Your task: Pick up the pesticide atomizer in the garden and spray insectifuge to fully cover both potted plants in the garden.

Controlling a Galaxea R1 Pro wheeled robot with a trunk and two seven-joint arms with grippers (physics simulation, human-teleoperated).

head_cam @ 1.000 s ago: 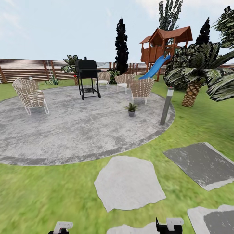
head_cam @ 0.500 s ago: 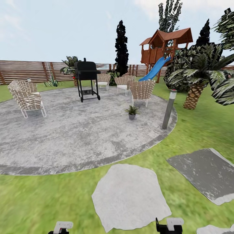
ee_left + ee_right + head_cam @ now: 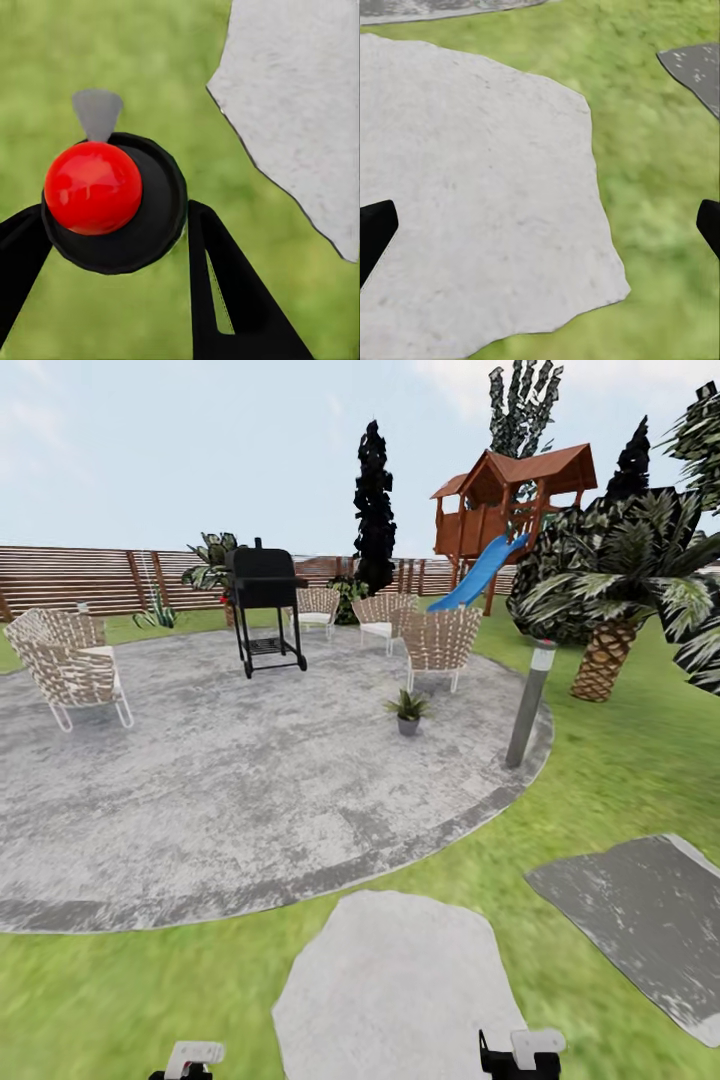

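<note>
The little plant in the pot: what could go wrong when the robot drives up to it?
The grey lamp post stands close beside the potted plant, at the paving's edge, so the robot might bump it. A woven chair sits right behind the plant, so spray could land on it. The black thing with a red top between the left gripper's fingers might slip if the wheels jolt over the stepping stone edges.
</note>
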